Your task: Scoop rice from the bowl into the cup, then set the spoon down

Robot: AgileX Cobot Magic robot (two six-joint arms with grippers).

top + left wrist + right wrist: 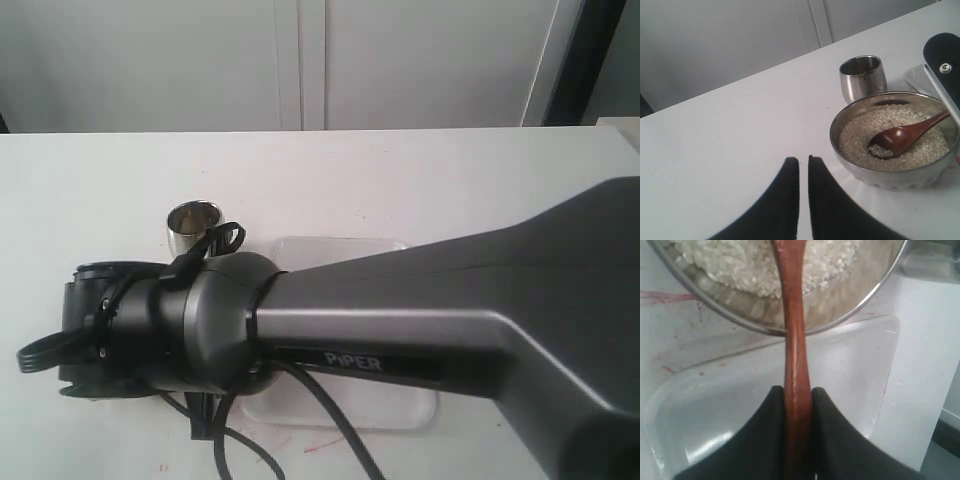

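Observation:
The steel bowl (pixel 892 177) holds cream rice (pixel 855 137). The brown wooden spoon (pixel 900 140) lies with its oval end dipped in the rice, a few grains in it. My right gripper (pixel 798 390) is shut on the spoon (pixel 792 330) handle, out past the bowl rim (pixel 840 315), over the clear plastic tray. The shiny steel cup (pixel 863 77) stands just behind the bowl; in the exterior view the cup (pixel 194 228) peeks out behind the arm. My left gripper (pixel 803 160) is slightly open and empty, over bare table left of the bowl.
A clear plastic tray (pixel 855 370) lies under the spoon handle beside the bowl; the tray (pixel 340 250) is mostly covered by the big dark right arm (pixel 420 330). White table (pixel 730 140) all round, red marks (pixel 665 297) near the bowl.

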